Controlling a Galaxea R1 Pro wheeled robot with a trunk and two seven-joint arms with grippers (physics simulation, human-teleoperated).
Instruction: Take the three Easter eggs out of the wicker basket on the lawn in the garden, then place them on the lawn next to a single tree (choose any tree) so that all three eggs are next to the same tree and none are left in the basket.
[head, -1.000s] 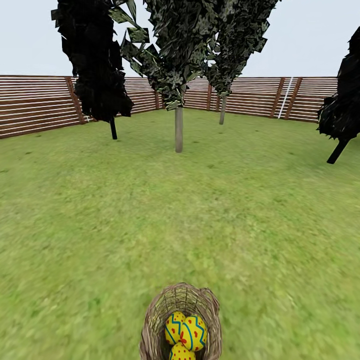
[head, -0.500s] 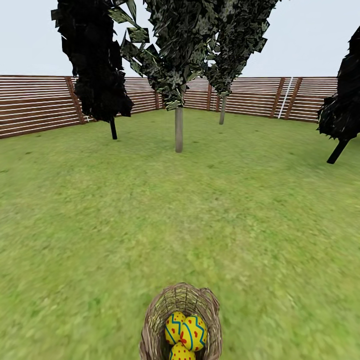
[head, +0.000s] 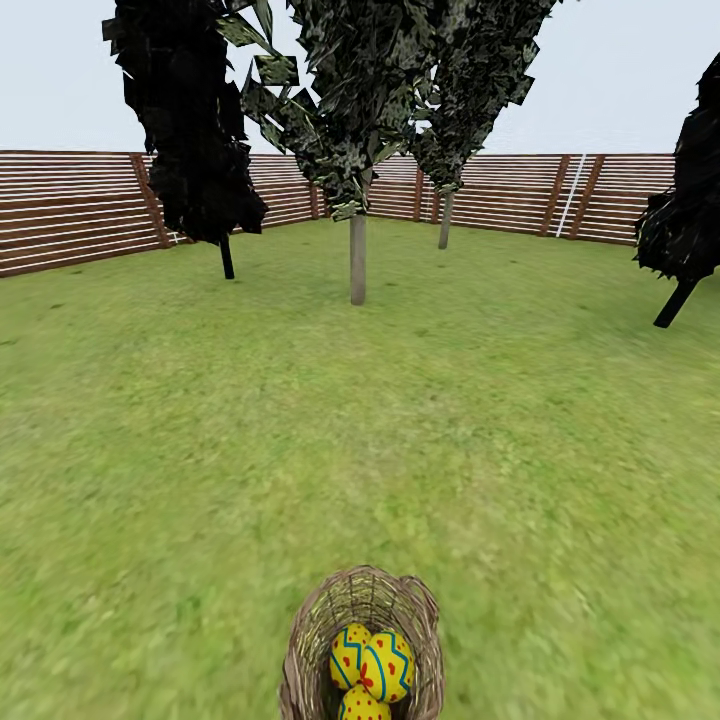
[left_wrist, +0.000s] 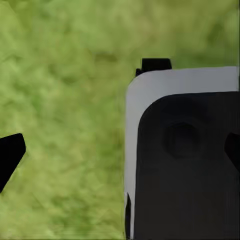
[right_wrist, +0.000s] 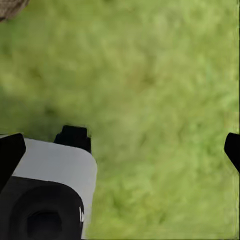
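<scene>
The wicker basket (head: 425, 612) stands on the lawn (head: 360, 430) at the near edge of the head view. Inside lie three Easter eggs: one to the left (head: 347, 642), one to the right (head: 389, 666), one nearest me (head: 362, 706), cut by the frame edge. A tree (head: 357, 262) with a pale trunk stands straight ahead, some way off across the grass. In the left wrist view my left gripper (left_wrist: 120, 155) is open over grass and my own grey-black base (left_wrist: 185, 160). My right gripper (right_wrist: 120, 150) is open too, above grass, with a brown corner of the basket (right_wrist: 9, 7) nearby.
A second pale-trunked tree (head: 445, 222) stands further back near the slatted brown fence (head: 70, 205). Dark thin-trunked trees stand at the left (head: 227, 258) and the right (head: 678, 298). Open grass stretches between the basket and the trees.
</scene>
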